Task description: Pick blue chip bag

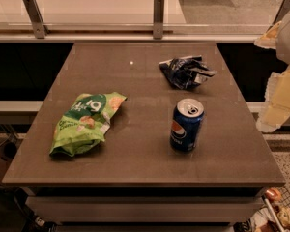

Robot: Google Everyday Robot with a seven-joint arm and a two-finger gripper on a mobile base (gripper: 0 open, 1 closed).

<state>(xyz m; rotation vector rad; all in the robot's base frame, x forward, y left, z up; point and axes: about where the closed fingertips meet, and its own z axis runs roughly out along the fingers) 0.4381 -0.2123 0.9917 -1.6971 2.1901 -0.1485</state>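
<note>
- Brown table (135, 163) is seen in front of a far railing (157, 16).
- On its left near part, a light-green chip bag (84, 122) is laid flat.
- Right of centre, a Pepsi can (186, 125) is stood upright.
- Farther behind it, apart, the blue chip bag (186, 71) is laid crumpled.
- Beyond the right table edge, the gripper (280, 98) is held open.

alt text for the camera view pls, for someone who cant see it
A crumpled blue chip bag lies at the far right of a brown table, with an upright Pepsi can nearer the camera and a green chip bag to the left. The robot's tool is beyond the table's right edge, touching nothing.
</note>
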